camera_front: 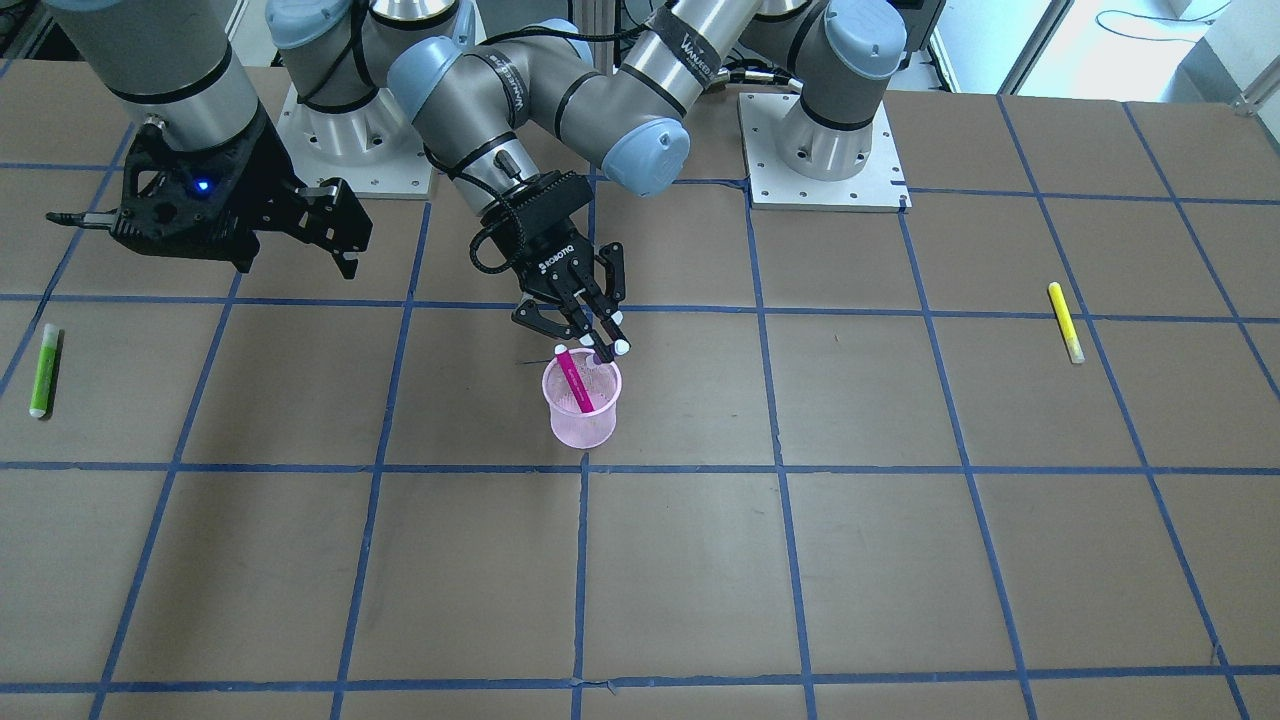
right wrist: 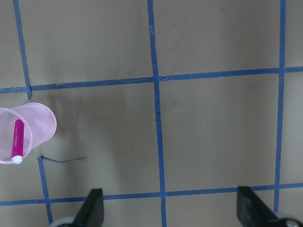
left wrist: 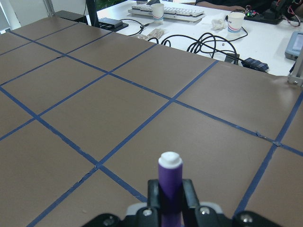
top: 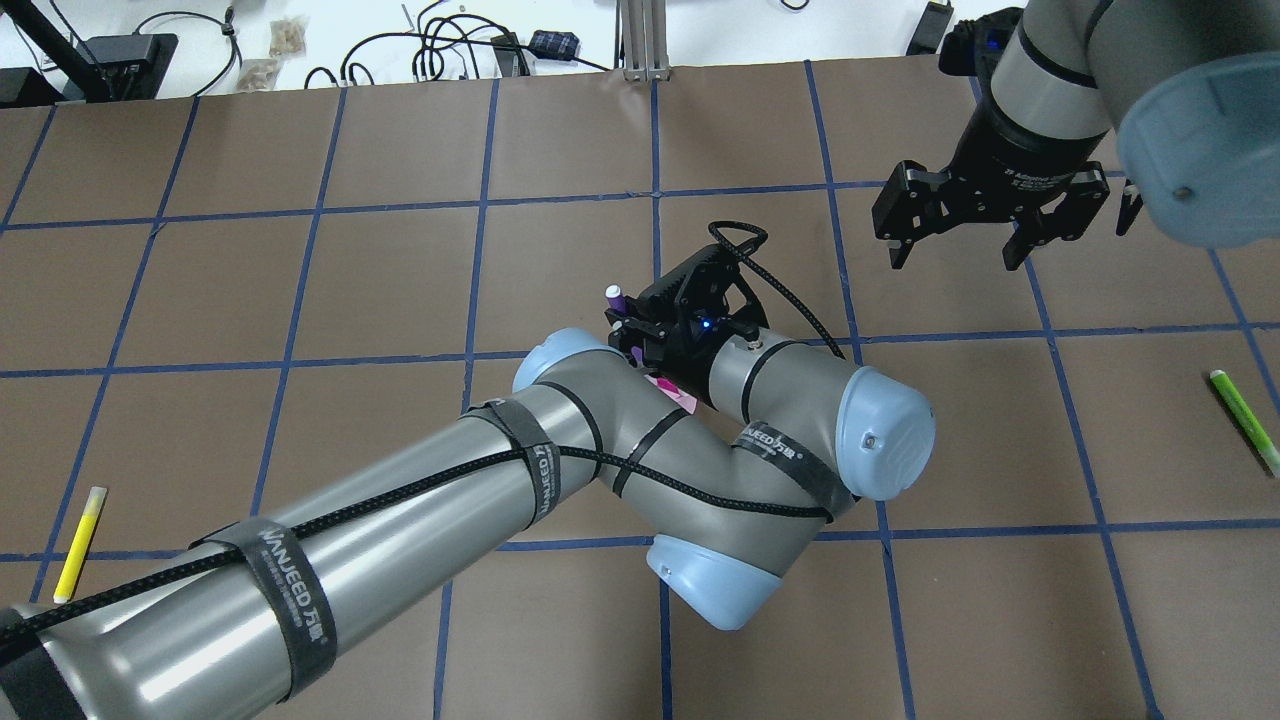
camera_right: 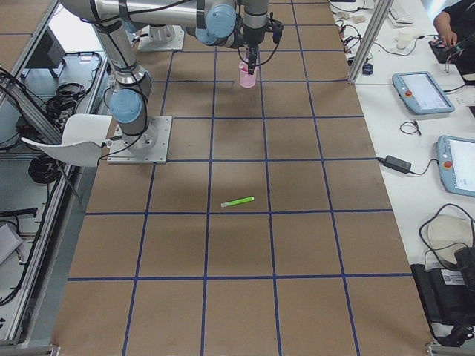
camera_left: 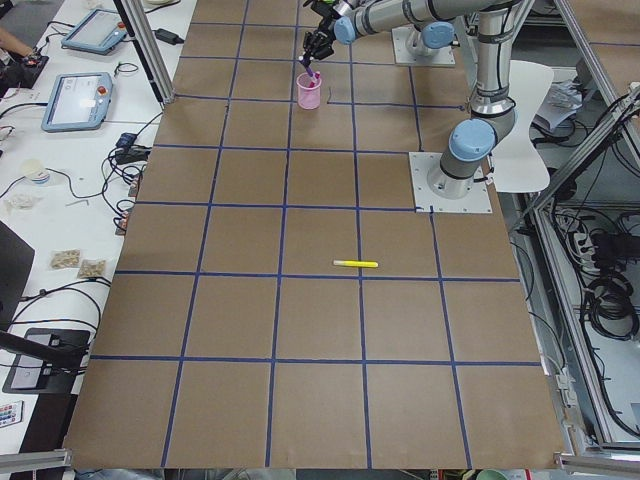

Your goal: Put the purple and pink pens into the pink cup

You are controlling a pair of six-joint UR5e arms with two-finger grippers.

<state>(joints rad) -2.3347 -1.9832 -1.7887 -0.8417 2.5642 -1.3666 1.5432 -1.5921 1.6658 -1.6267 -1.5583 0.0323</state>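
The translucent pink cup [camera_front: 582,412] stands upright near the table's middle. The pink pen [camera_front: 575,380] leans inside it, also in the right wrist view [right wrist: 17,141]. My left gripper [camera_front: 603,347] hovers just over the cup's rim, shut on the purple pen [left wrist: 170,189], which slants between the fingers; its white-capped end shows in the overhead view [top: 614,294]. My right gripper [top: 955,245] is open and empty, raised above the table away from the cup [right wrist: 26,132].
A green pen [camera_front: 44,370] lies on the table on my right side. A yellow pen [camera_front: 1066,322] lies on my left side. The left arm's elbow [top: 760,480] hides the cup from overhead. Operator desks border the table's far edge.
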